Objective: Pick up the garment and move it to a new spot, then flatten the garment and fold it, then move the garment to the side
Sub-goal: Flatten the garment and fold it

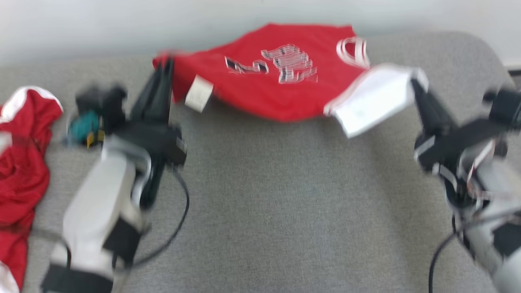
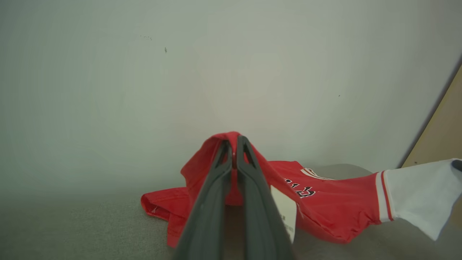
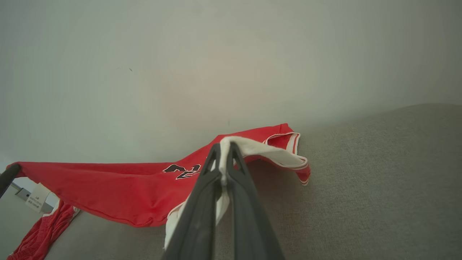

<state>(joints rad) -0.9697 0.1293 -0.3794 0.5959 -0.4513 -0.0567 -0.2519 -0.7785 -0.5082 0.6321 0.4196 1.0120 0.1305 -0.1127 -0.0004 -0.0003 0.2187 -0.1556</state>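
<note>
Garment (image 1: 264,93), red jersey, stretched between left gripper (image 2: 234,143) clamped on red edge, right gripper (image 3: 224,145) clamped on white hem; chest lettering (image 1: 289,63), white tag (image 2: 285,209) print too blurred to read.

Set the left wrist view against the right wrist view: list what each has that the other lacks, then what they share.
Left wrist view, not the right: a tan panel at the right edge, and the left gripper seen close, shut on the garment's red edge.
Right wrist view, not the left: a second red garment heaped at lower left, and the right gripper seen close, shut on the garment's white section.
Both: the red printed garment held over the grey surface, its white label, the pale wall.
</note>
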